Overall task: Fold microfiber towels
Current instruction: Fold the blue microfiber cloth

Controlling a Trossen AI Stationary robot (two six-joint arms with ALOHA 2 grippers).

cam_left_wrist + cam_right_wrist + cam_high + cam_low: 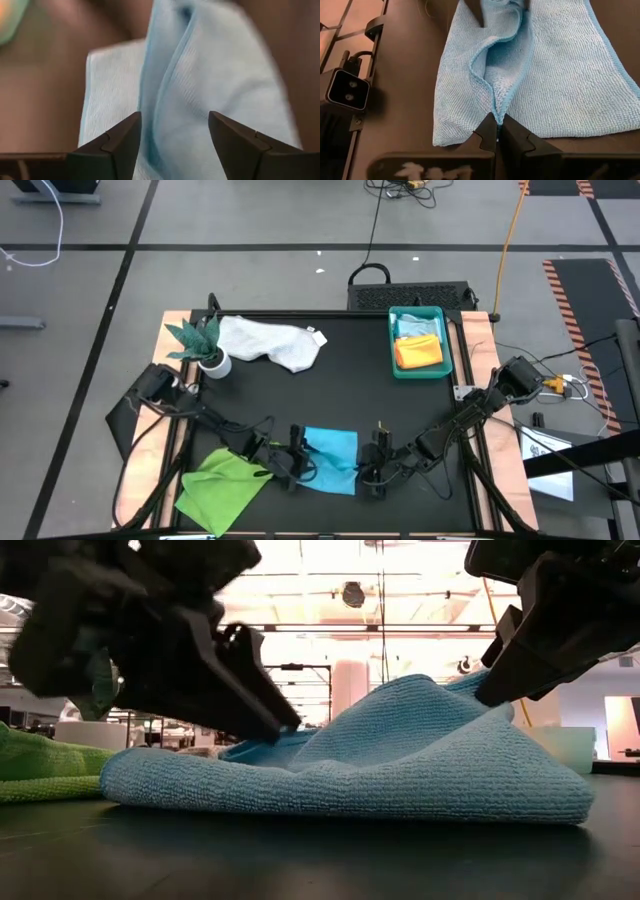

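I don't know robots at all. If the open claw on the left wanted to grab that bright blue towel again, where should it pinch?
Probably the raised fold running along the turquoise-blue towel, straight ahead of the open left gripper. That ridge stands off the table, so the fingers could straddle it. The right gripper already pinches the opposite edge.

Turquoise towel (560, 75): looped, nubby microfiber cloth. Table (350, 380): matt black. Tray (394, 350): smooth teal plastic.

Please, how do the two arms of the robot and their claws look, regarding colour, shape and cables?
Both arms are dark, slender and jointed, with black cables running along them. The left claw has two black, wedge-shaped fingers tapering to blunt tips. The right claw has the same angular black fingers, with a worn white marking on its body.
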